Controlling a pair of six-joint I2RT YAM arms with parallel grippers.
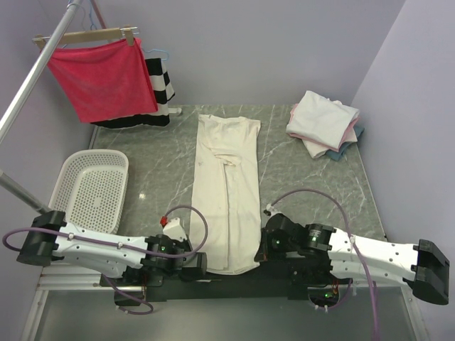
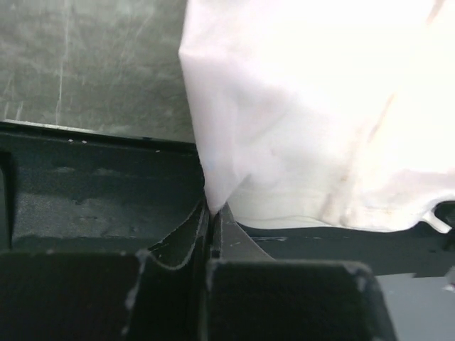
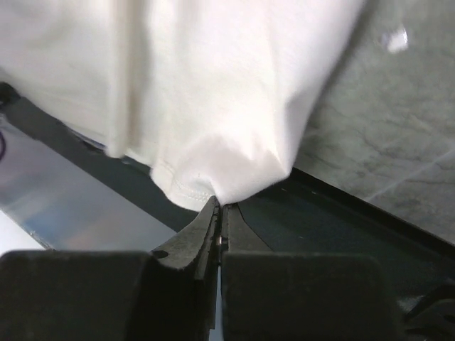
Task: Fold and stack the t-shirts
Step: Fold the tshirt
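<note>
At the table's near edge, the long cream cotton t-shirt (image 1: 226, 185) is held by its hem corners, with left gripper (image 2: 212, 209) and right gripper (image 3: 219, 206) clamped on it.

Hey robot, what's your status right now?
Both shut: left gripper, right gripper on cream t-shirt near corners. Shirt folded narrow lengthwise. Nothing blocking; folded stack sits far right.

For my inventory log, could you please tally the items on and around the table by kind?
Spread cream t-shirt: 1
Folded t-shirt stack: 1
White basket: 1
Red cloth: 1
Striped garment: 1
Total: 5
</note>
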